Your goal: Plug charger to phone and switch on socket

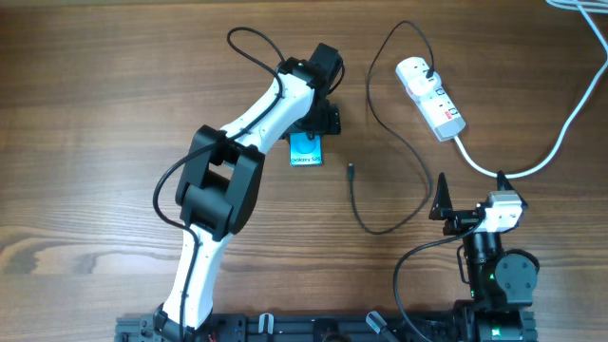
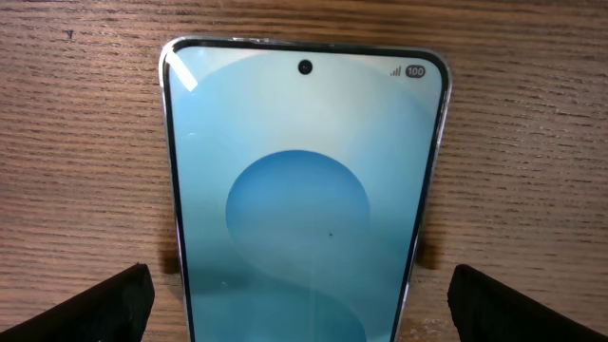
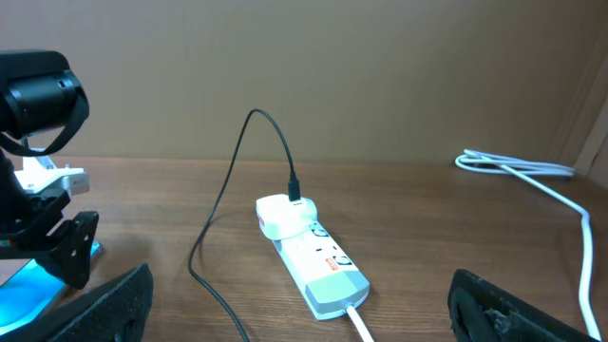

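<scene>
The phone (image 1: 306, 152) lies flat on the wooden table with its cyan screen up, and it fills the left wrist view (image 2: 304, 171). My left gripper (image 1: 318, 122) hovers over the phone's far end, open, with one finger on each side of the phone (image 2: 304, 309) and not touching it. The charger cable (image 1: 418, 166) runs from a white adapter in the socket (image 1: 432, 95) and loops round to its plug tip (image 1: 351, 172), which lies loose to the right of the phone. My right gripper (image 3: 299, 304) is open and empty, facing the socket (image 3: 318, 261) from a distance.
The socket's thick white cable (image 1: 560, 133) curves off to the far right edge and also shows in the right wrist view (image 3: 532, 176). The left arm's black cable (image 1: 249, 38) loops at the back. The right arm base (image 1: 494, 275) stands at the front right.
</scene>
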